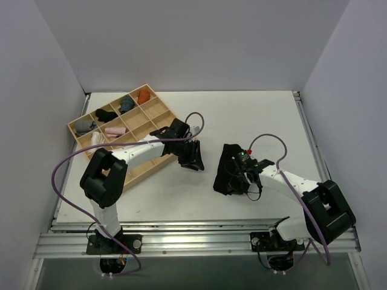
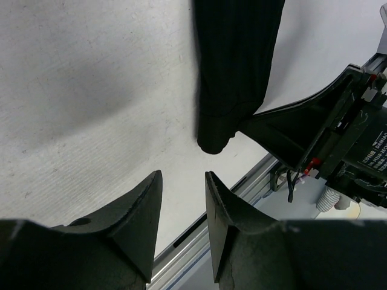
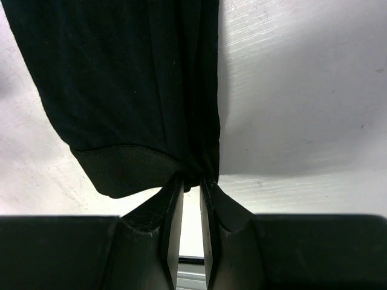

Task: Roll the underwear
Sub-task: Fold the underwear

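1. The underwear point(image 1: 225, 180) lies on the tabletop point(image 1: 260, 121) as a long, loosely folded strip. It sits straight ahead of your right pincer point(image 3: 191, 182), and ahead and a little to the right of your left pincer point(image 2: 183, 202).
2. Your right pincer is nearly pressed together and appears to be pinching the hem corner closest to it. The cloth puckers right at its tips.
3. Your left pincer is spread and holds nothing. It hangs over bare tabletop, near the garment's rounded end but not touching it.
4. Expect the fabric to be light, thin and limp. It will probably sag, crease and drag across the surface rather than move as one piece.
5. A shallow pinch may lift only the top layer and peel the fold open.
6. Take hold at the banded hem, which looks like the thickest part, and catch every layer there. That band runs from your right pincer's tips off to their left.
7. A grip on one corner alone will likely roll the garment skewed. Bringing your left pincer onto the end nearest it should keep the roll even.
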Robot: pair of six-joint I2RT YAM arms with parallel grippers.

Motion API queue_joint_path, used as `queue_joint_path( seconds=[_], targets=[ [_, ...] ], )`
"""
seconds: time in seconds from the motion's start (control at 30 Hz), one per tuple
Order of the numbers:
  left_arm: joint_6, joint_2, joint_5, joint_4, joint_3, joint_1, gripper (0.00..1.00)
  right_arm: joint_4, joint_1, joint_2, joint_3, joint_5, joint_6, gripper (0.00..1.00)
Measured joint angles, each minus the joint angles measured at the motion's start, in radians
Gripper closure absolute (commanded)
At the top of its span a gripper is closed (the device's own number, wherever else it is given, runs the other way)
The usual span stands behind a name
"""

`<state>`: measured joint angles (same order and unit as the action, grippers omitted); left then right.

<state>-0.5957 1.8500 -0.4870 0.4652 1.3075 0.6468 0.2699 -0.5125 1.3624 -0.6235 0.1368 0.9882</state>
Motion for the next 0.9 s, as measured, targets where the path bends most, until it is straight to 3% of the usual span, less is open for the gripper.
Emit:
queue_joint_path(
  seconds=[0.23, 0.6, 0.9],
  targets=[
    [-0.031, 0.000, -0.011, -0.031, 0.000, 0.006, 0.57, -0.010, -0.006, -0.013, 0.011, -0.002, 0.011, 0.86],
    [-0.188, 0.114, -0.120, -0.322, -0.021, 0.124, 0.87, -0.014, -0.006, -0.013, 0.014, -0.007, 0.024, 0.87],
    [-0.240, 0.196, -0.098, -0.422, -0.092, 0.185, 0.89, -0.052, -0.013, -0.084, 0.080, -0.016, 0.066, 0.87]
  ],
)
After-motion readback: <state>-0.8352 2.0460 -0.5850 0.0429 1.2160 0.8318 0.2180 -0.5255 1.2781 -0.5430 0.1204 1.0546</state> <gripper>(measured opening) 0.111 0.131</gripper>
